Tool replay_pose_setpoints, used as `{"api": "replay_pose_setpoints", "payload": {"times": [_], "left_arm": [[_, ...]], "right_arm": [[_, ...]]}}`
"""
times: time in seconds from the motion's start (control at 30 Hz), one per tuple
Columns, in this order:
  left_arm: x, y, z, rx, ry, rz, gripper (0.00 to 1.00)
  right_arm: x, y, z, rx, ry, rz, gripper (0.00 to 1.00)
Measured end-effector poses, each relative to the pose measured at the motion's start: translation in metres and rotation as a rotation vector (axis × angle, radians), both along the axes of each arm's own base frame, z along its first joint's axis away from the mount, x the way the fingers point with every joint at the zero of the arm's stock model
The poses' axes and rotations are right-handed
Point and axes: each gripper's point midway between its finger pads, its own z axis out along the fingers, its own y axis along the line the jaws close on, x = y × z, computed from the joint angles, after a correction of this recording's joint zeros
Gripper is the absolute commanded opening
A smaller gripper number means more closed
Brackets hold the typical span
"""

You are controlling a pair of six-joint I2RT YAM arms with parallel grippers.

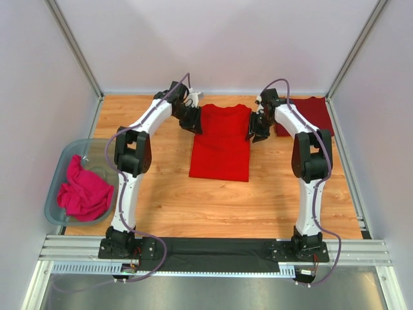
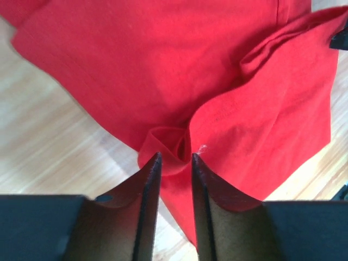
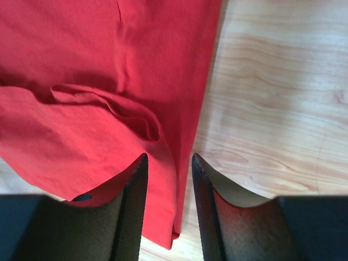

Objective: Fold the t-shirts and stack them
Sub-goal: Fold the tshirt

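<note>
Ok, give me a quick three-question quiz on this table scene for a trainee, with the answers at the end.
1. True or false: the bright red t-shirt lies on the table between the left gripper and the right gripper.
2. Where is the maroon t-shirt? A at the near edge; B at the table's far right corner; C under the bright red one.
3. Fill in: the clear bin at the left holds a crumpled ____ cloth.
Key: 1 true; 2 B; 3 pink cloth.

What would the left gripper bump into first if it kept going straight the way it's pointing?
The bright red t-shirt. A bunched fold of it sits right at the tips of the left gripper, and it may be touching them.
</note>
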Motion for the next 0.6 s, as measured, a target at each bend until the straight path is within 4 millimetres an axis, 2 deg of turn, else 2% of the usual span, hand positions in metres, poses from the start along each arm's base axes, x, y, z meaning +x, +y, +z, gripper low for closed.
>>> {"api": "replay_pose_setpoints", "payload": {"times": [0.07,0.1,0.2,0.27,0.3,0.37,0.6], "left_arm": [[0.004,-0.001,0.001,0.0,-0.011,0.002,0.26],[0.005,-0.001,0.0,0.0,-0.014,0.002,0.17],[0.009,-0.002,-0.002,-0.002,-0.02,0.005,0.0],[0.01,-0.002,-0.005,-0.002,-0.017,0.007,0.0],[0.01,-0.002,-0.006,-0.001,-0.016,0.006,0.0],[0.01,-0.001,-0.008,0.003,-0.014,0.008,0.0],[0.022,0.007,-0.009,0.028,-0.039,0.057,0.0]], "right_arm": [[0.003,0.001,-0.003,0.005,-0.003,0.003,0.36],[0.004,0.002,-0.004,0.009,-0.006,0.004,0.34],[0.008,0.003,-0.007,0.019,-0.014,0.005,0.28],[0.011,0.004,-0.008,0.027,-0.018,0.006,0.18],[0.011,0.004,-0.009,0.029,-0.018,0.003,0.09],[0.013,0.004,-0.011,0.032,-0.019,-0.001,0.03],[0.019,0.0,-0.014,0.043,-0.034,-0.024,0.0]]}}
